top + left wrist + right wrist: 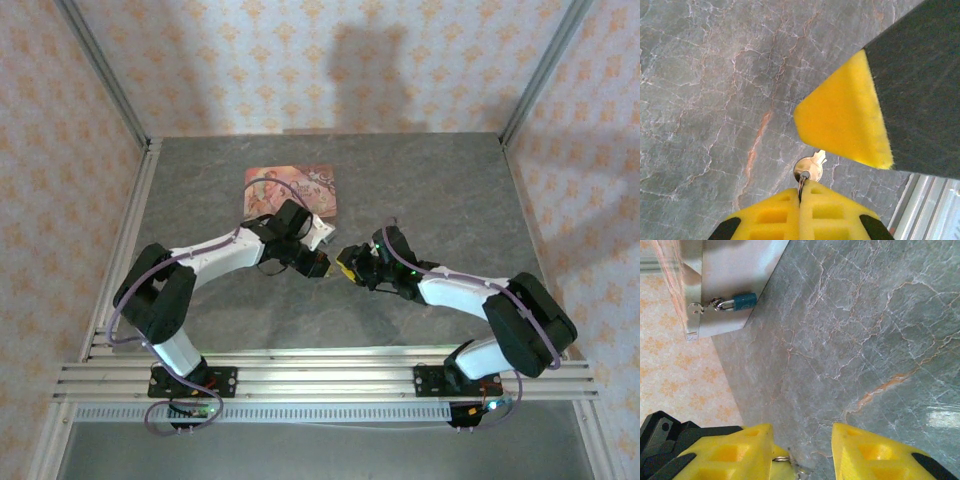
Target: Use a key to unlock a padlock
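Note:
My left gripper (801, 192) is shut on the small ring of the silvery key (810, 167), and the key's head and blade stick out past the fingertips above the table. One yellow finger (845, 120) of my right gripper sits just beyond the key. My right gripper (802, 440) stands open, with the key's ring (782, 459) and a bit of the key low between its fingers, touching neither. The blue padlock (742, 301) hangs by its thin shackle from the hasp on the tin's side. From above, the left gripper (318, 265) and right gripper (348, 265) meet tip to tip at the table's middle.
The pink picture-printed tin (292, 190) lies flat on the grey marbled table (450, 190) behind the left arm. Its pale side wall (735, 270) fills the upper left of the right wrist view. Patterned walls enclose the table on three sides.

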